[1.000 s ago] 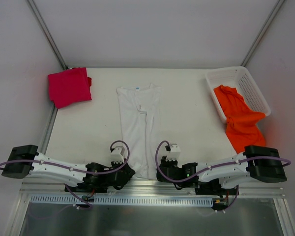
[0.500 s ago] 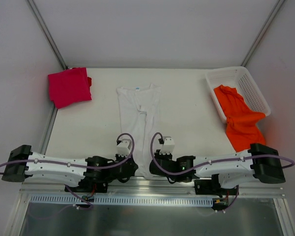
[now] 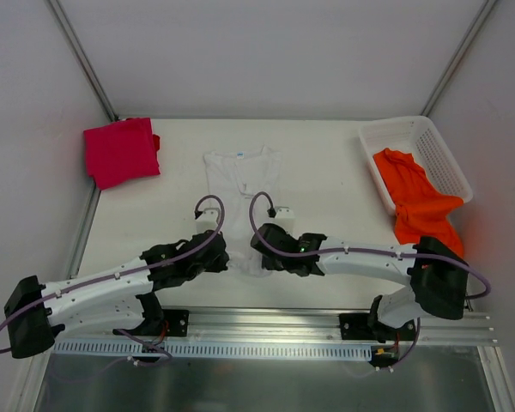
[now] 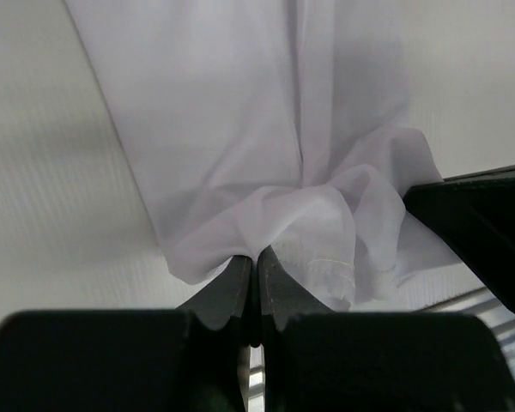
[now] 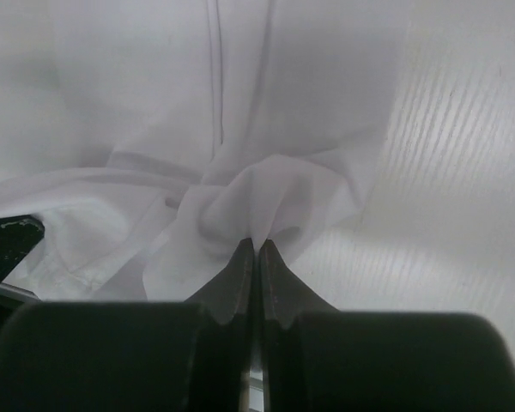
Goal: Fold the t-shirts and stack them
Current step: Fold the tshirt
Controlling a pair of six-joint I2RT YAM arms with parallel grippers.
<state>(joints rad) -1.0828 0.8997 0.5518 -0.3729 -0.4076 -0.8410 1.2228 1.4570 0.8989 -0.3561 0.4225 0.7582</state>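
Note:
The white t-shirt [image 3: 242, 184] lies lengthwise in the middle of the table, its blue neck label at the far end. My left gripper [image 3: 221, 251] is shut on its near hem [image 4: 266, 232], on the left side. My right gripper [image 3: 259, 245] is shut on the hem [image 5: 249, 210] on the right side. Both hold the bunched hem lifted over the shirt's middle. The magenta-red t-shirt [image 3: 120, 151] lies folded at the far left. The bright orange t-shirt [image 3: 421, 206] hangs out of the basket at the right.
A white plastic lattice basket [image 3: 429, 146] stands at the far right. The metal rail [image 3: 257, 348] runs along the table's near edge. Grey walls close the table at the back and sides.
Both grippers have moved from the near edge toward the far side, carrying the white shirt's hem with them. The shirt's visible length has shortened.

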